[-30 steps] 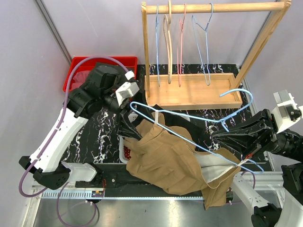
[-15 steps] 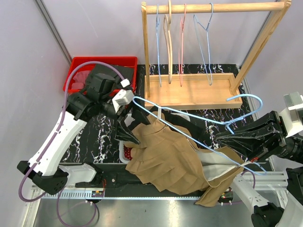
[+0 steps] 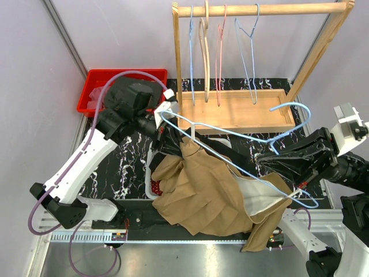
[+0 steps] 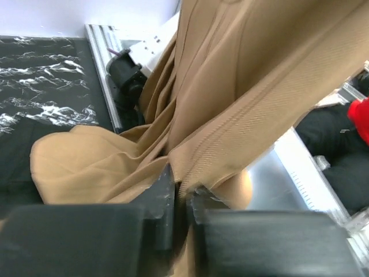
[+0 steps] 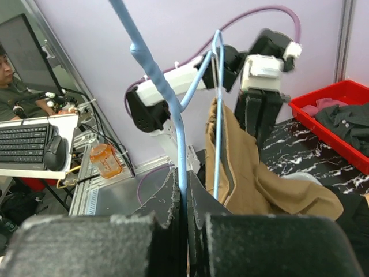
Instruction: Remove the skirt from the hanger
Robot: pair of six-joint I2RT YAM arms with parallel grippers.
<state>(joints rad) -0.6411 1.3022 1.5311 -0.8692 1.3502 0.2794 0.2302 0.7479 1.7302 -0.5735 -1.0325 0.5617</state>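
Gripping the hanger (image 5: 179,144) in the closed right claw (image 5: 185,196), to keep it raised and steady. Pinching a skirt (image 4: 242,86) fold in the closed left claw (image 4: 181,199), probably to pull it off. Not yet free: draped from hanger down onto the surface (image 3: 124,161).

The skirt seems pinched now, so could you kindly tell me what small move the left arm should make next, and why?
Probably pull the left end effector gently away from the hanger: it is shut on a fold of the skirt, the right end effector clamps the hanger's wire, and the cloth is hanging by its loops from that wire.
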